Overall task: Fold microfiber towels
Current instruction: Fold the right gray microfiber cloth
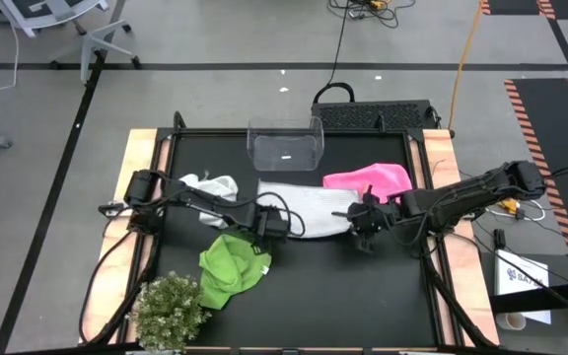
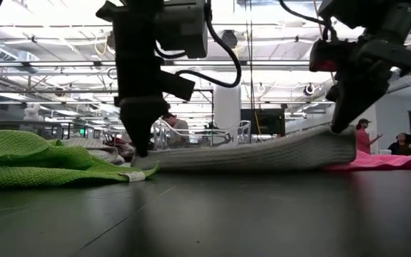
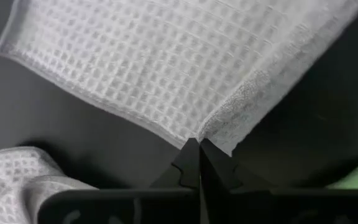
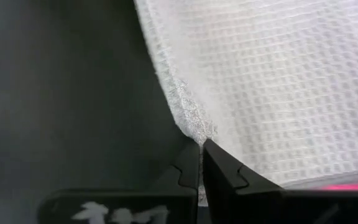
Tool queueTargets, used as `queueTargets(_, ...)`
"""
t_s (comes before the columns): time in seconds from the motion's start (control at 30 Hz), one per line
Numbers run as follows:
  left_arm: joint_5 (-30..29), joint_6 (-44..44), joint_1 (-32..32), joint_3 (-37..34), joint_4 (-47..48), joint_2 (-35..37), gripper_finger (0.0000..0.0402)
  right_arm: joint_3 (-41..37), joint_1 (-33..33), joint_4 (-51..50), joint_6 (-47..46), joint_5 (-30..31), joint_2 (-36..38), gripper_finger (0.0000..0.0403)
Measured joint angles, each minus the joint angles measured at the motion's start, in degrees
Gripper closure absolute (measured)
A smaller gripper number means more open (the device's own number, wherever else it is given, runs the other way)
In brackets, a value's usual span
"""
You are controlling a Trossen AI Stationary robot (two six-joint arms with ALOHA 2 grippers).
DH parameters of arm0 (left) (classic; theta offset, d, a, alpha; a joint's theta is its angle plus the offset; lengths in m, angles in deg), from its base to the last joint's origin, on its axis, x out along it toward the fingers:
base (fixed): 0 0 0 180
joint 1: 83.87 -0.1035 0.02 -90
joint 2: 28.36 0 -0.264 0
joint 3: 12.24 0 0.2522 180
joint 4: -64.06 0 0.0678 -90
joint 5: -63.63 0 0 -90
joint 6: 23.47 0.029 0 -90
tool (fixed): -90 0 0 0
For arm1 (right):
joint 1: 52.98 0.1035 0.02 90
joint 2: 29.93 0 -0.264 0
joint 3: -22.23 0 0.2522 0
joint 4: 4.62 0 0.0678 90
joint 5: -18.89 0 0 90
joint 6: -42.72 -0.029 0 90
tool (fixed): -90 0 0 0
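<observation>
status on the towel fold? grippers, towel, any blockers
Left gripper and right gripper each shut on a near corner of the spread white towel. Right corner lifted, left low. Green towel lies beside left gripper; pink towel touches the far-right corner.

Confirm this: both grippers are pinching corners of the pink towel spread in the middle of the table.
Wrong colour. The left gripper and right gripper pinch corners of the white towel, as both wrist views show. The pink towel lies untouched beside it.
</observation>
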Motion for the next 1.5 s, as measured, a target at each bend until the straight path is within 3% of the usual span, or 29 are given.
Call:
queueTargets(0.33,-9.2,0.1,-6.0,0.0,-0.3,7.4,0.0401,0.0,-8.0,0.3,1.4,-0.1,0.6,0.0402)
queueTargets(0.7,-11.1,3.3,-12.8,0.0,-2.1,7.4,0.0401,0.0,-16.8,2.4,2.6,-0.1,2.0,0.0403)
queueTargets(1.17,-7.8,9.1,-18.5,-1.1,-10.8,7.1,0.0401,0.0,-23.8,0.2,5.4,-0.1,2.0,0.0403)
queueTargets(1.33,-3.5,9.2,-19.3,-3.0,-11.2,5.2,0.0401,0.0,-24.9,0.3,7.1,-0.1,2.0,0.0403)
queueTargets(1.5,-5.9,9.5,-19.6,-3.5,-11.3,3.6,0.0393,0.0,-26.1,0.5,9.1,0.0,1.8,0.0382)
